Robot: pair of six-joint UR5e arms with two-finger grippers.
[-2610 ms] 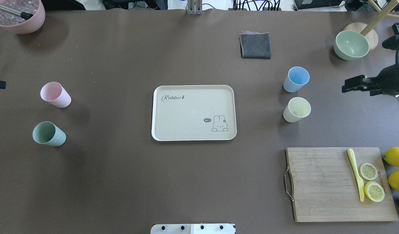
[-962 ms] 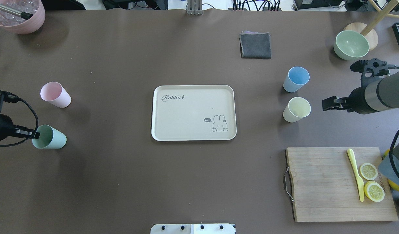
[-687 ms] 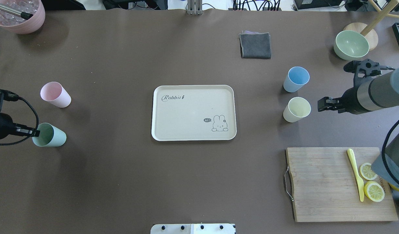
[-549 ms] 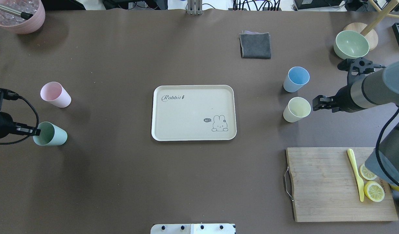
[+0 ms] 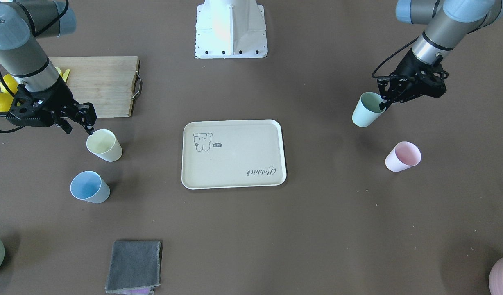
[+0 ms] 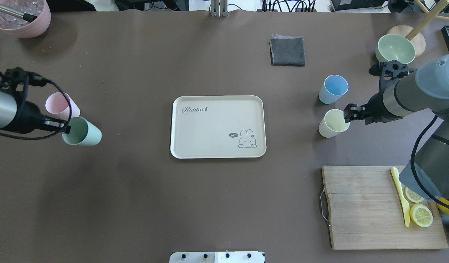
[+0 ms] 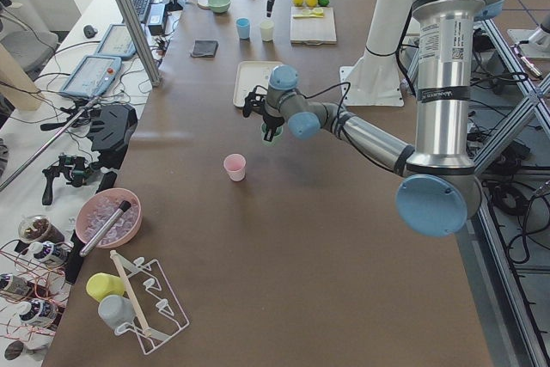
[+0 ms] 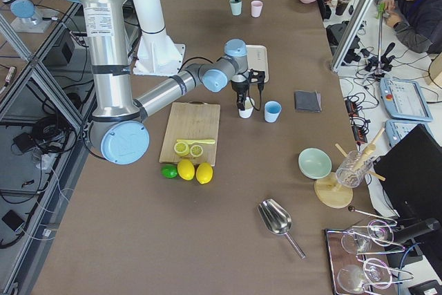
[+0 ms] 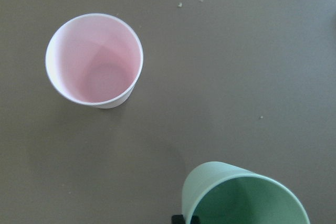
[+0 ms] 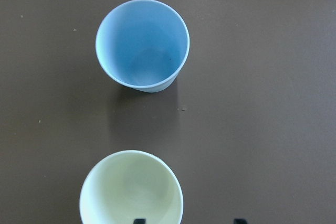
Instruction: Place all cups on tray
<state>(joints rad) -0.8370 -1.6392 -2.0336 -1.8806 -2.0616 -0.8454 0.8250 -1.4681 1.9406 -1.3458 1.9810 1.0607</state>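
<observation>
My left gripper is shut on the rim of the mint green cup and holds it above the table, tilted, left of the tray. In the left wrist view the green cup is at the bottom and the pink cup stands upright on the table. My right gripper is open at the right rim of the pale yellow cup. In the right wrist view its fingertips stand wide apart beside the yellow cup. The light blue cup stands just behind it. The tray holds nothing.
A wooden cutting board with lemon slices and a yellow knife lies at the front right. A grey cloth lies behind the tray. A pale-green bowl is at the far right and a mauve-pink pot at the far left.
My left gripper has lifted the mint green cup and carried it right and away, next to the pink cup. My right gripper has moved left up to the yellow cup's rim.
</observation>
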